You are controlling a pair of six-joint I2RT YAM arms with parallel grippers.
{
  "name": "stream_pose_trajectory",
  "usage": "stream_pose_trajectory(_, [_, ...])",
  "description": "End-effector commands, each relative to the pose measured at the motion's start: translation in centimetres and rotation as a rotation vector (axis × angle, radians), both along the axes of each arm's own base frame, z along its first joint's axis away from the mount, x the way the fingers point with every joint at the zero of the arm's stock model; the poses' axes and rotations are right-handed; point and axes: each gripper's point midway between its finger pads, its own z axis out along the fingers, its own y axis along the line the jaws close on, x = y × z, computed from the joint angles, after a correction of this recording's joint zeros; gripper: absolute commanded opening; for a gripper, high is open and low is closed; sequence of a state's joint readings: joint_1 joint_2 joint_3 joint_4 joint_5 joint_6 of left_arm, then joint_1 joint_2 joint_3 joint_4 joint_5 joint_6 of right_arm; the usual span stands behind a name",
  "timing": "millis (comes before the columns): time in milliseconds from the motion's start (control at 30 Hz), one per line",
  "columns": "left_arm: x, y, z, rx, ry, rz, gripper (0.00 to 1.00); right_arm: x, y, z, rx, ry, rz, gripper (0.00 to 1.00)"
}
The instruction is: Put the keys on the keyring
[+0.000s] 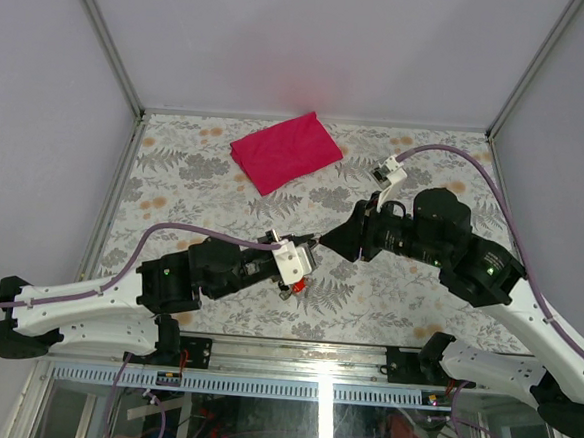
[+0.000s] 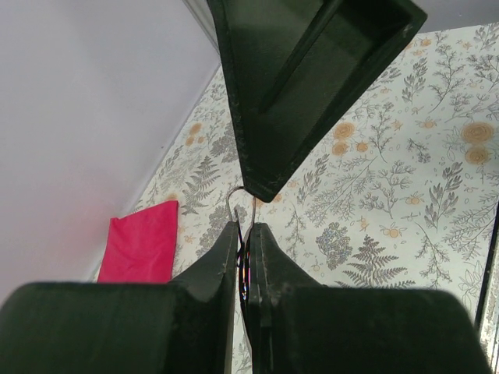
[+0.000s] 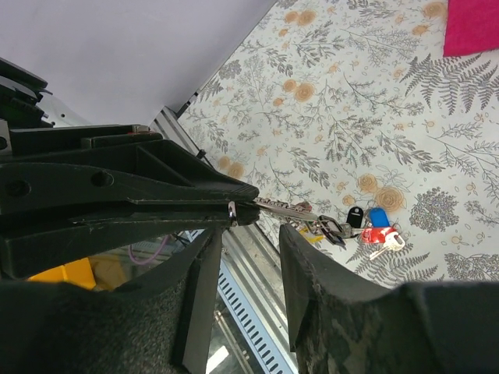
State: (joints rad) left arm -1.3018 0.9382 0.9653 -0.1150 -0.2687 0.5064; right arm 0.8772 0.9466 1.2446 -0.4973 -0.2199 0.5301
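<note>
Here, left jaws pinching keyring [image 3: 326,227]

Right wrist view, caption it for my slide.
Left gripper pinches the keyring, red and blue keys at its far end, right gripper open nearby.

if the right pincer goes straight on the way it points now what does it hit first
Most likely the left pincer, shut on the keyring and lying directly ahead of the open right pincer. Depth is hard to judge, so it might touch the ring first.
</note>
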Motion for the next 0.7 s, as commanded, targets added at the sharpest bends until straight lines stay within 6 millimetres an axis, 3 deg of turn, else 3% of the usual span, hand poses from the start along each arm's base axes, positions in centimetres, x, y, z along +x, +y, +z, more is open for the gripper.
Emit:
stream_pose_trajectory(0, [-0.3,0.0,3.2,-0.077,-0.038,-0.019,0.0,0.1,0.5,2.2,0.04,-0.053,0.02,0.41])
stream_pose_trajectory(500, [-0.4,-0.4,3.0,-0.073,-0.031,-0.033,0.0,0.2,1.5,1.6,0.049,-0.04,0.05,0.33])
stream_pose_trajectory(667, [-0.4,-0.4,2.9,-0.072,-0.028,-0.032,0.0,0.1,1.8,1.1,0.048,-0.028,0.06,0.18])
